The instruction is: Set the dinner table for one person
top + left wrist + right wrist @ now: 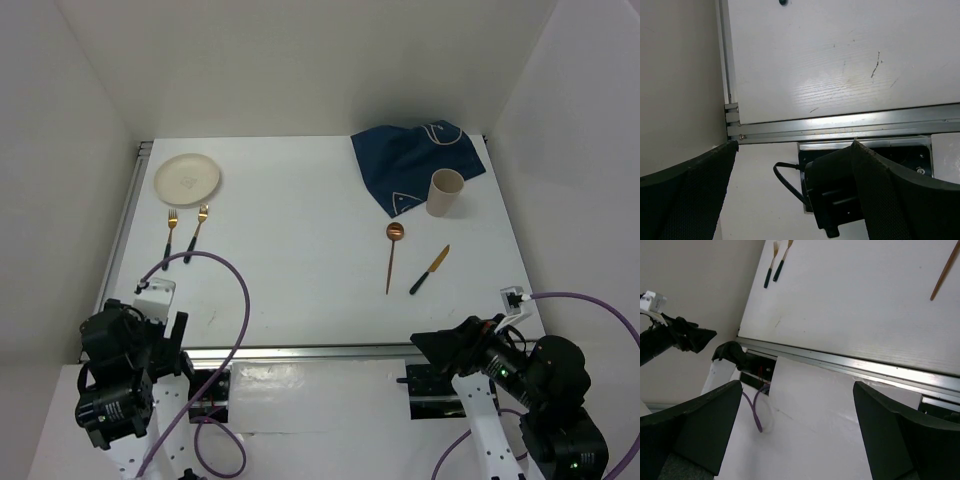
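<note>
The dinner table (300,270) is a white top with aluminium rails. A cream plate (187,178) lies at its far left, with two gold forks (171,233) (197,232) just in front of it. At the far right a crumpled navy placemat (410,155) has a beige cup (445,192) standing on its near edge. A copper spoon (392,255) and a gold knife (430,269) lie nearer. My left gripper (795,145) and right gripper (797,387) both hang open and empty behind the near rail, far from every item.
The near aluminium rail (840,127) runs right in front of both grippers. Purple cables (235,300) loop from each arm over the table's near corners. White walls close in the table on three sides. In the right wrist view the forks (771,262) show far off.
</note>
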Action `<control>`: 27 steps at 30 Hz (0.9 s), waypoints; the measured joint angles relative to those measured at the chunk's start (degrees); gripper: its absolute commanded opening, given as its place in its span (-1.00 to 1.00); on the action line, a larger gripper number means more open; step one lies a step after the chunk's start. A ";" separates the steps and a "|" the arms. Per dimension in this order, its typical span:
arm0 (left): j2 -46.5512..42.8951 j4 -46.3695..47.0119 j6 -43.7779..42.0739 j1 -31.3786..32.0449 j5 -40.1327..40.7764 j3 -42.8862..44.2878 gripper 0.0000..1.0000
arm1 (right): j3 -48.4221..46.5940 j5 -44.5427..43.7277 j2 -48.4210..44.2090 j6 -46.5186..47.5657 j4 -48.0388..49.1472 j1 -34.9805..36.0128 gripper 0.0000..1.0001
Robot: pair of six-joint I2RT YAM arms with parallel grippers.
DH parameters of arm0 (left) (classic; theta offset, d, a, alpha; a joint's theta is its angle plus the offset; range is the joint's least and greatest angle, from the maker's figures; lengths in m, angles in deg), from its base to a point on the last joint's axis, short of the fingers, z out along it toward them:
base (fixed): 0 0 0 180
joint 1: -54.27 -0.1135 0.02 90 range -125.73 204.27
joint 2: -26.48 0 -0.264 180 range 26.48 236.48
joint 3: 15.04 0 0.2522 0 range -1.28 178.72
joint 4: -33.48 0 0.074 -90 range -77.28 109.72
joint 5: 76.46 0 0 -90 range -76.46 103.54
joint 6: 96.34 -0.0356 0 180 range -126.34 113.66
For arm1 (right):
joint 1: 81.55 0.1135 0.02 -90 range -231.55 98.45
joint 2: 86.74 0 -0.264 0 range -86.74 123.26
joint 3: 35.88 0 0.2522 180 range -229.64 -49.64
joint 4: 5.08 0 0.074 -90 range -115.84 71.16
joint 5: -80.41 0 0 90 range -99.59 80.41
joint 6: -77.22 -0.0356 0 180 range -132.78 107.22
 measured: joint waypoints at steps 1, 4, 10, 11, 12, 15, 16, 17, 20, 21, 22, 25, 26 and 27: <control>0.20 -0.02 -0.42 0.00 -0.04 0.00 1.00 | 0.00 0.00 0.02 0.00 0.00 0.00 1.00; 1.46 -0.09 -0.85 0.00 -0.11 0.00 1.00 | -0.07 -0.02 0.76 0.00 -0.09 0.00 1.00; 3.78 2.25 1.20 0.00 2.58 0.31 1.00 | -5.97 -2.29 9.75 0.72 -0.87 0.00 1.00; 4.44 3.32 1.90 0.00 3.08 0.83 1.00 | -7.74 -3.48 12.07 1.03 -0.79 0.00 1.00; 5.35 4.74 2.32 0.00 3.41 1.57 1.00 | -9.60 -4.59 14.69 1.40 -0.63 0.00 1.00; 9.14 11.28 3.56 0.00 3.63 4.55 1.00 | -14.93 -8.20 23.56 2.32 0.90 0.00 1.00; 10.84 13.35 3.85 0.00 3.34 5.51 1.00 | -16.50 -9.62 26.86 2.45 1.81 0.00 1.00; 13.25 15.37 4.11 0.00 2.73 6.84 1.00 | -17.79 -11.26 30.40 2.60 3.39 0.00 1.00; 23.15 20.76 5.51 0.02 0.72 11.50 1.00 | -21.33 -17.40 42.71 2.91 8.31 0.00 1.00; 26.84 22.38 5.79 0.00 0.33 12.94 0.96 | -22.56 -19.67 47.04 3.04 10.27 0.00 1.00; 31.17 23.56 6.51 0.00 -0.28 14.91 0.94 | -23.91 -21.62 51.04 3.19 11.91 0.00 1.00; 43.08 28.76 7.28 0.07 -2.21 18.97 0.91 | -29.44 -27.76 65.51 4.52 18.12 0.00 1.00; 46.62 30.36 7.78 0.31 -2.54 19.63 0.88 | -31.06 -29.14 70.07 5.27 20.33 0.00 1.00; 50.45 31.98 8.31 0.72 -2.54 20.00 0.86 | -33.46 -30.47 75.52 6.32 22.38 0.00 1.00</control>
